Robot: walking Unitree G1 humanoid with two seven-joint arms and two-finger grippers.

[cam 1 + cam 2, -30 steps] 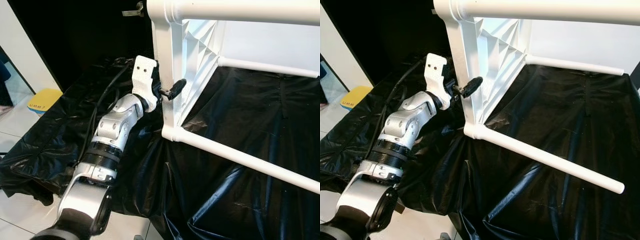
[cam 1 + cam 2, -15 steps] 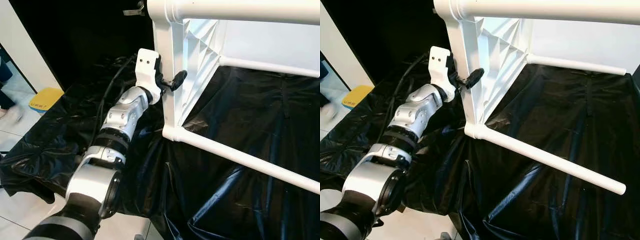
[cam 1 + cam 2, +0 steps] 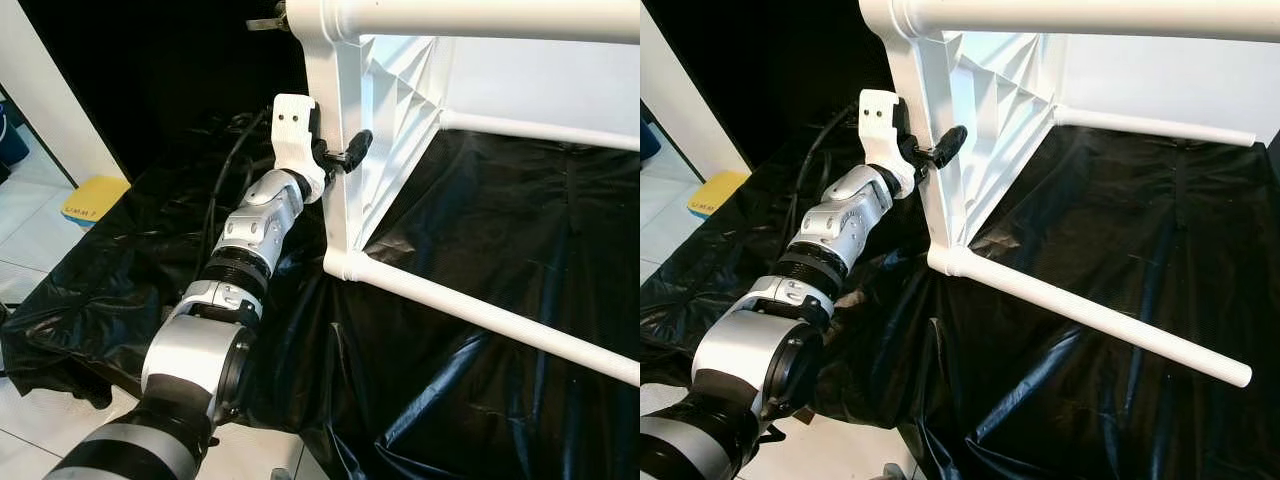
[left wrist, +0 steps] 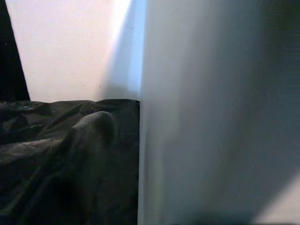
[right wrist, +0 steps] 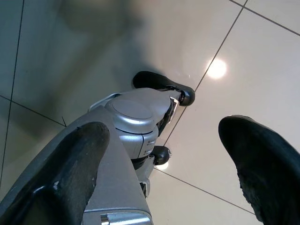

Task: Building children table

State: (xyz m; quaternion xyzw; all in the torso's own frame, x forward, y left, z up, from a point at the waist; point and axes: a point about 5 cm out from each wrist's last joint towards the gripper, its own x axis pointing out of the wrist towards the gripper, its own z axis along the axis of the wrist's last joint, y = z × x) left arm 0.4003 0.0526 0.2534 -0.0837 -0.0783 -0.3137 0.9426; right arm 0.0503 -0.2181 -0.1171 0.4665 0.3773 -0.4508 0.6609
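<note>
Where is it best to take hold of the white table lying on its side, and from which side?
Probably the flat upright edge of the white table, from the robot's left, where the left end effector already straddles it: it is thin enough, like the round legs.

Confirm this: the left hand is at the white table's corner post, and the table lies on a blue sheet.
Wrong on one count: the sheet is black, not blue, as the left eye view shows. The rest holds: the left hand is at the white table's corner post, and the table lies on that sheet.
</note>
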